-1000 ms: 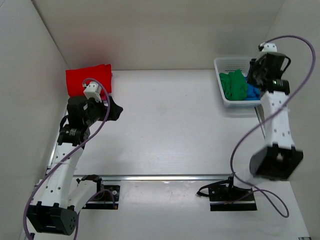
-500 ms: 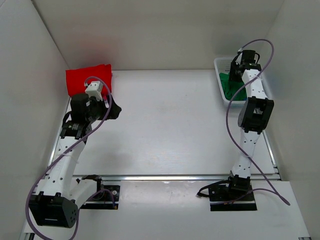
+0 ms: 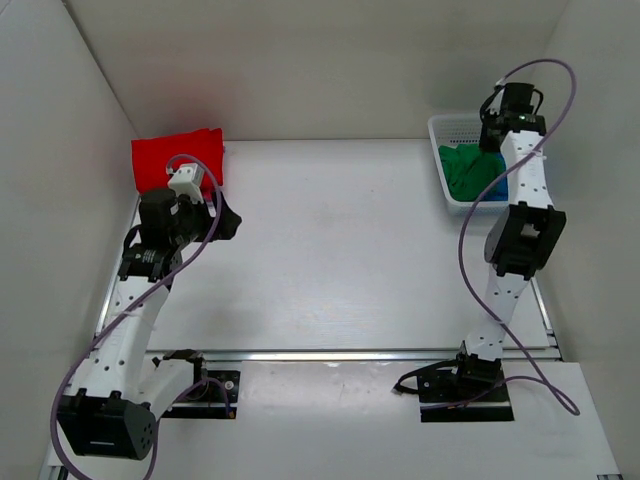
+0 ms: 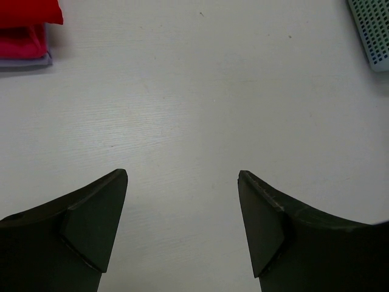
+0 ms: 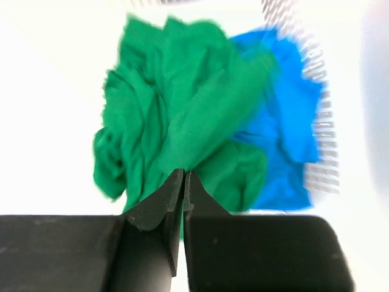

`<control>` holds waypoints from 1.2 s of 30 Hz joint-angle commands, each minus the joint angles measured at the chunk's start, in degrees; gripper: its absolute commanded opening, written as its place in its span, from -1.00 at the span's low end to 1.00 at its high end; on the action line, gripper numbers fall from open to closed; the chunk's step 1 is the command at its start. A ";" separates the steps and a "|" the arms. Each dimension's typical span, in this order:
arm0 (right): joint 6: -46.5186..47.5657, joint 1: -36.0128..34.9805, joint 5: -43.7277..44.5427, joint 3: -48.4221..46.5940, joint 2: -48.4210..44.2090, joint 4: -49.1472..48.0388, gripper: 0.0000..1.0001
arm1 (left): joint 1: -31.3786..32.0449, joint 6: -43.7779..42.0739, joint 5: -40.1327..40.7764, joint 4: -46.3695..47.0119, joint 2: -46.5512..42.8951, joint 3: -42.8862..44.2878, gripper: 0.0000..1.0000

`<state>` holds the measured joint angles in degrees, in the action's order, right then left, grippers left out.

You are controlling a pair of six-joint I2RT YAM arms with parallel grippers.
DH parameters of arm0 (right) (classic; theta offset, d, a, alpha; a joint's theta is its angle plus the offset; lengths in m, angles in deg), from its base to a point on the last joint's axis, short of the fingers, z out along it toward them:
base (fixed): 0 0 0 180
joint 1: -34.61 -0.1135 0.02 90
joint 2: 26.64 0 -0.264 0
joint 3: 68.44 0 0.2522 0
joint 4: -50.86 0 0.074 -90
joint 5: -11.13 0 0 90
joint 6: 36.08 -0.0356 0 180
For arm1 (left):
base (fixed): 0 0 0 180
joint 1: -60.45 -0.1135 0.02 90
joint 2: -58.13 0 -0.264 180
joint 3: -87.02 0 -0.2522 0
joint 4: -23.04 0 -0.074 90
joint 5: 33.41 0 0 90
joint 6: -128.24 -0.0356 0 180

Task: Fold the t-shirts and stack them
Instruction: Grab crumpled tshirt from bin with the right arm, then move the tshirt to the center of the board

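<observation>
A folded red t-shirt (image 3: pixel 178 158) lies at the table's far left corner. In the left wrist view it (image 4: pixel 27 11) tops a pink one (image 4: pixel 21 42). A crumpled green t-shirt (image 3: pixel 468 172) fills the white mesh basket (image 3: pixel 440 128) at the far right. In the right wrist view the green shirt (image 5: pixel 182 109) lies over a blue t-shirt (image 5: pixel 285 121). My right gripper (image 5: pixel 184 173) is shut on a fold of the green shirt, above the basket (image 3: pixel 490 135). My left gripper (image 4: pixel 182 176) is open and empty over bare table, just right of the red stack (image 3: pixel 232 222).
White walls enclose the table at the back and on both sides. The basket's corner shows at the top right of the left wrist view (image 4: pixel 371 36). A metal rail (image 3: pixel 330 353) runs along the near edge by the arm bases.
My right arm has moved down over the basket, and its gripper now pinches the green shirt. My left arm has barely moved.
</observation>
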<state>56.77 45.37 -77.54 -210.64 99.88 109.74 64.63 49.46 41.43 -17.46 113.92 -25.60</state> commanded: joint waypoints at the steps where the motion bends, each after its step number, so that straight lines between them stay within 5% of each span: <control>1: -0.22 0.40 -2.46 0.91 -9.27 -1.19 -1.00 | -0.32 1.25 -1.63 0.46 -2.61 0.42 0.67; 5: 0.66 -1.97 -2.82 1.35 -15.40 0.67 -1.00 | -0.14 2.22 -2.94 -0.24 -2.70 1.83 0.66; 13: 6.03 -22.69 7.99 -4.35 -33.77 -3.89 -1.00 | 0.38 3.89 -4.61 0.11 -4.19 0.43 0.70; 18: -2.84 -17.20 -13.29 -3.23 -45.12 -10.40 -1.00 | 0.56 5.39 -5.93 0.81 -4.99 -0.10 0.70; 23: -13.91 -5.50 -31.44 8.71 -54.52 -19.44 -1.00 | -1.01 5.65 -4.18 0.81 -6.13 0.77 0.72; 28: -16.99 -7.15 -35.49 14.69 -52.43 -19.55 -1.00 | -1.29 5.47 -2.25 -0.06 -7.27 1.66 0.74; 29: -13.96 -16.38 -30.55 24.54 -51.38 -19.20 -1.00 | -1.63 6.08 -1.81 -0.59 -6.84 2.53 0.76; 36: -12.80 -28.86 -18.30 39.84 -48.22 -22.63 -1.00 | -1.10 7.05 -2.77 -0.07 -6.57 1.40 0.80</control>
<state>43.33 18.97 -101.74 -174.29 50.41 88.24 63.37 55.50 38.96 -17.68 107.65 -25.18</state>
